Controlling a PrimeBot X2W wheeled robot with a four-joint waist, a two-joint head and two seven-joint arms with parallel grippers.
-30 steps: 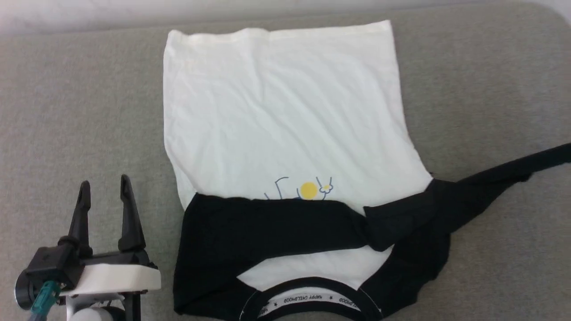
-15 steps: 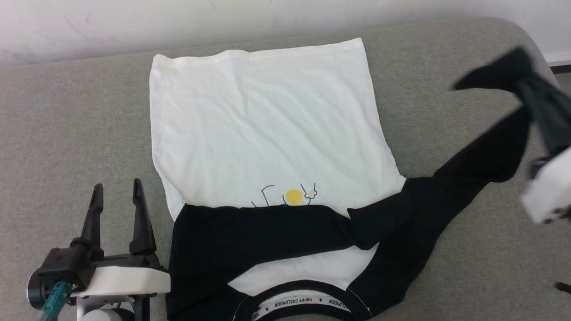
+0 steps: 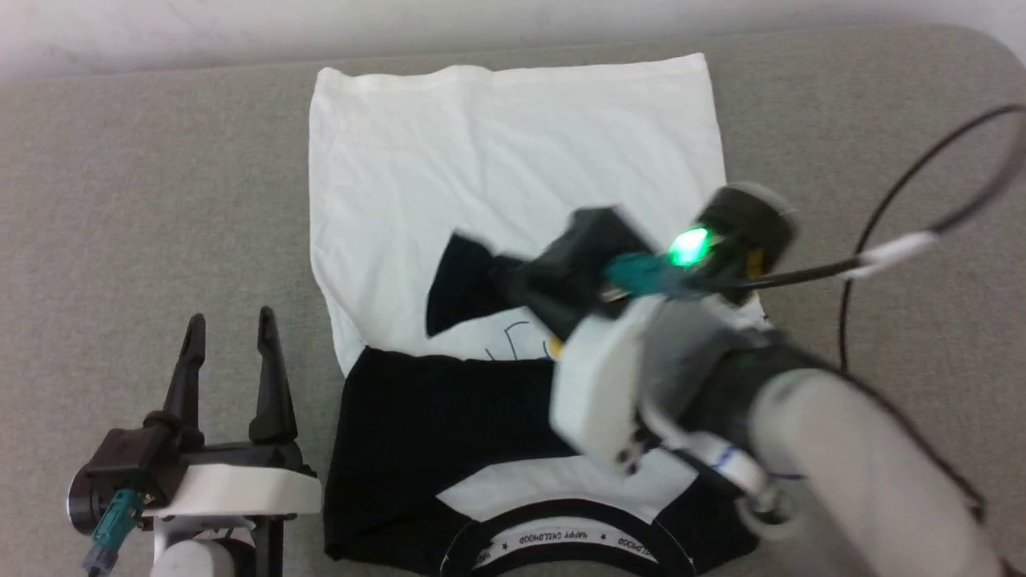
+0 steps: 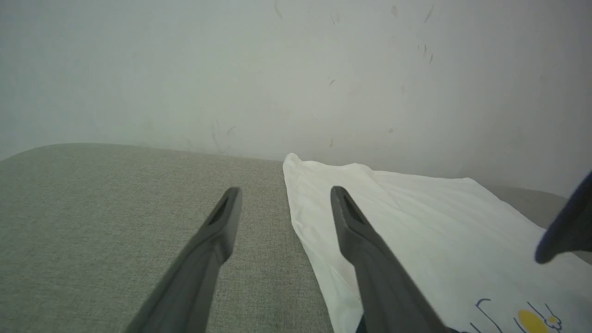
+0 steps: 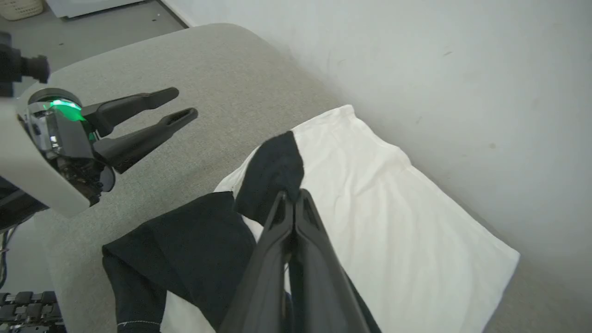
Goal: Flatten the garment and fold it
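Fingers of the right gripper (image 5: 292,196) are pressed together, clamped on the cuff of one black sleeve (image 5: 273,169) and holding it over the white chest. Position: the garment (image 3: 513,160) lies spread on the grey padded surface (image 3: 120,200), hem at 12 o'clock, collar (image 3: 561,521) at 6. The other sleeve (image 3: 417,417) is already laid across the chest. The left gripper (image 3: 231,319) has its fingers apart and empty, just beside the shirt's edge at 8 o'clock.

Judgement: thin, limp knit, light, creases readily. Best pinched at cuffs or hem corners, both layers together.
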